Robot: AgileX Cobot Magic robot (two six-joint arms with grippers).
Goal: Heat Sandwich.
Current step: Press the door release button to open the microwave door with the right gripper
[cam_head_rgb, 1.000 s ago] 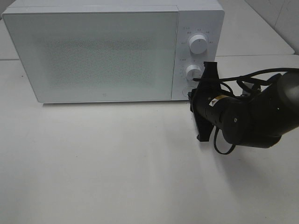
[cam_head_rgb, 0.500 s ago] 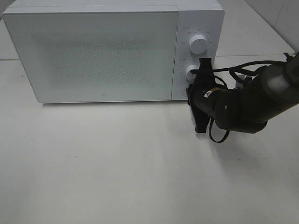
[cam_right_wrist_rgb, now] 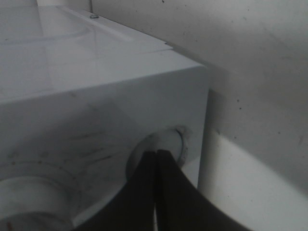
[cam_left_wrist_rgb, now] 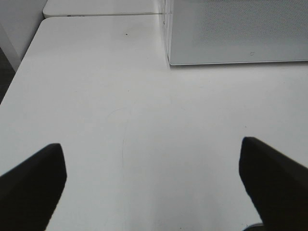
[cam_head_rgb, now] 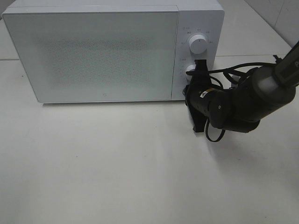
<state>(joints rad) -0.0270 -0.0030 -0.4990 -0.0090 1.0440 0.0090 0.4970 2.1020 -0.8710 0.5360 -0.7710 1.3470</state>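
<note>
1. Appliance. A white box-shaped microwave oven [cam_head_rgb: 93, 51] stands at the rear of the flat white worktop [cam_head_rgb: 117, 163]. Its wide frosted grey door [cam_head_rgb: 93, 56] is fully shut. The control panel lies to the right of the door and carries a white round upper dial [cam_head_rgb: 198, 44]. Below that is a white round lower dial [cam_head_rgb: 190, 71], partly covered by the arm.

2. Right tool. The black right arm [cam_head_rgb: 243, 102] reaches in from the right side of the exterior view, with loose black cables [cam_head_rgb: 233, 72] looped over it. The right tool [cam_head_rgb: 188, 91] points at the bottom of the control panel, under the lower dial. In the right wrist view the two dark fingers [cam_right_wrist_rgb: 144, 183] are pressed together with no gap and nothing is gripped between them. The tip of the right tool [cam_right_wrist_rgb: 158, 154] rests against a white round recessed button [cam_right_wrist_rgb: 168, 142] near the lower corner of the panel.

3. Left tool. The left tool [cam_left_wrist_rgb: 150, 144] appears only in the left wrist view. Its two dark fingers [cam_left_wrist_rgb: 33, 183] stand wide apart with nothing between them, above bare worktop [cam_left_wrist_rgb: 144, 96]. The lower front corner of the microwave oven [cam_left_wrist_rgb: 231, 33] lies ahead of it, well apart.

4. Sandwich. The sandwich shows in no view; with the door shut and frosted, its location cannot be told.
</note>
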